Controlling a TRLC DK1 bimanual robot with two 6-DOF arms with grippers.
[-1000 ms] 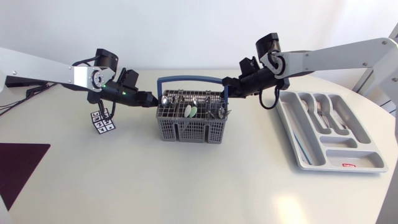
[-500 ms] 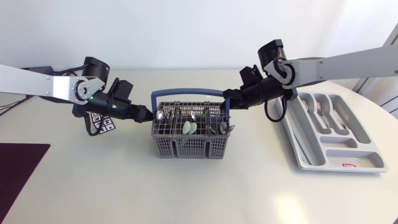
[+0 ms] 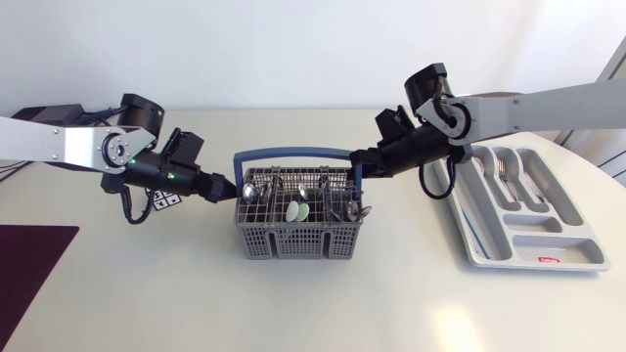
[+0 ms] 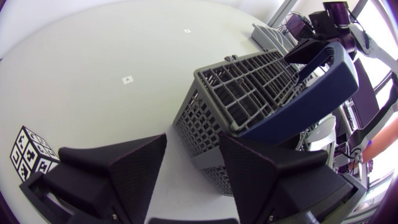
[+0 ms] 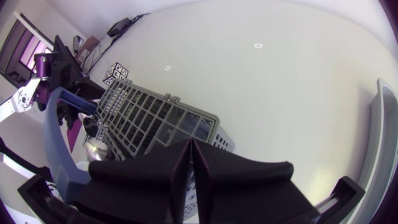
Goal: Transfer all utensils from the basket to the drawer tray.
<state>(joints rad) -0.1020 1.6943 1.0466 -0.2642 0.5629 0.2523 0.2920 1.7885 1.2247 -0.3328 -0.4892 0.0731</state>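
Flanking the basket [image 3: 293,242]: left gripper [image 3: 223,186] spread open, right gripper [image 3: 360,168] clenched empty.
Light, stiff, slick spoons [image 3: 252,191] just ahead; best pinched at the necks.

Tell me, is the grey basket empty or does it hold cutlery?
It holds cutlery: the head view shows several utensils standing in compartments of the basket.
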